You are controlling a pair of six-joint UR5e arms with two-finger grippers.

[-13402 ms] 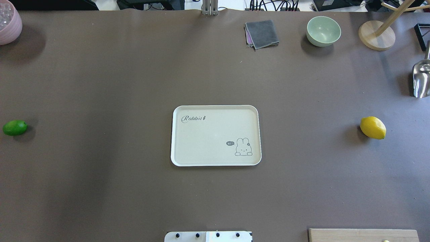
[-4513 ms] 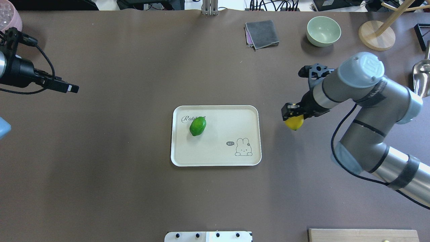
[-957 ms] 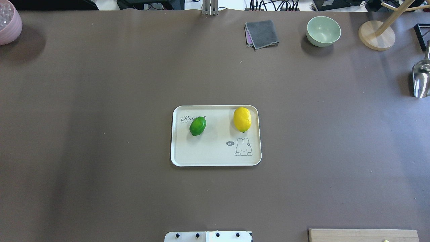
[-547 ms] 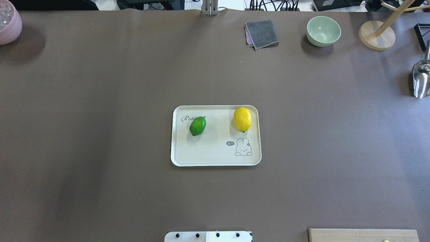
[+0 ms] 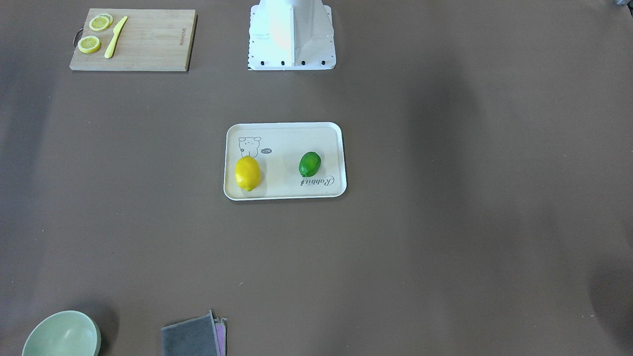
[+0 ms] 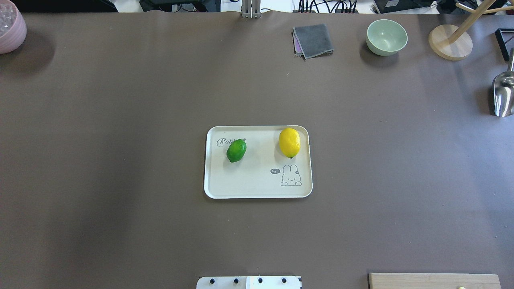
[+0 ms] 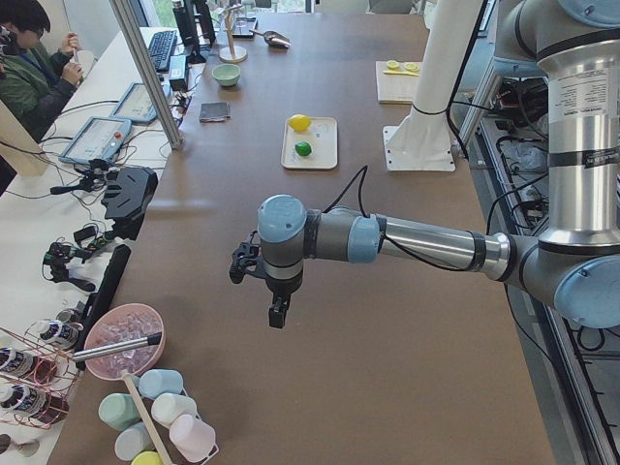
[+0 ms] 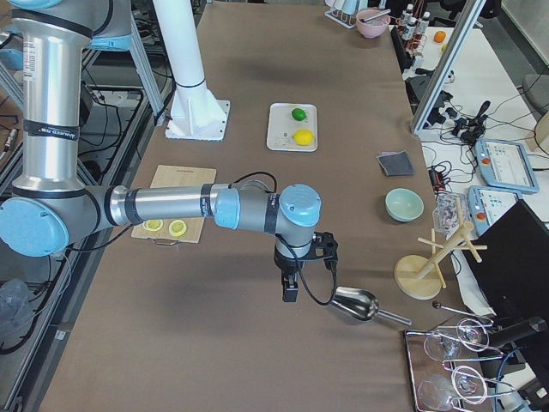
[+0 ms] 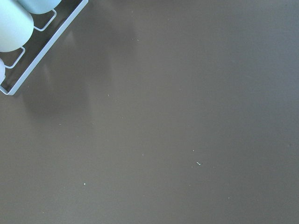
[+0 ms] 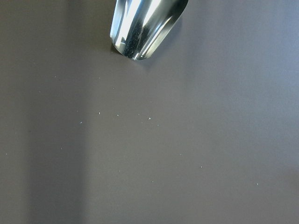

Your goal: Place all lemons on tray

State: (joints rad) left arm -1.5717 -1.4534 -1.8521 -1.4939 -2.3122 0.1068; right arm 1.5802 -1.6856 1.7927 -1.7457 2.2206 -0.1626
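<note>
Cream, smooth-looking and round-cornered, the tray (image 5: 284, 129) lies flat on the matte brown table (image 5: 445, 247) in the front-facing view. On it we see a yellow lemon (image 5: 247, 173), oval and dimpled, near the 9 o'clock rim with its long axis running 12 to 6 o'clock. A glossy green lemon (image 5: 310, 164), smaller, sits apart from it toward 3 o'clock, tilted along 1 to 7 o'clock. A wooden cutting board (image 5: 148, 39) lies far off at 11 o'clock.

From overhead, we find both fruits in the tray's far half, the green one covering part of the script, the yellow one at 12 o'clock of the rabbit drawing.

Seen from the left end, the left gripper (image 7: 277, 315) points down over bare table; the tray lies well apart at 12 o'clock. We cannot tell whether its fingers are parted or closed.

Seen from the right end, the right gripper (image 8: 291, 290) points down near a polished metal scoop (image 8: 353, 304); the tray is well apart at 12 o'clock. Its state we cannot tell either.

Our left wrist camera shows table and pale cups (image 9: 14, 23) in a wire rack (image 9: 44, 56) at 10 o'clock; the right wrist camera shows the scoop's shiny mouth at 12 o'clock.
</note>
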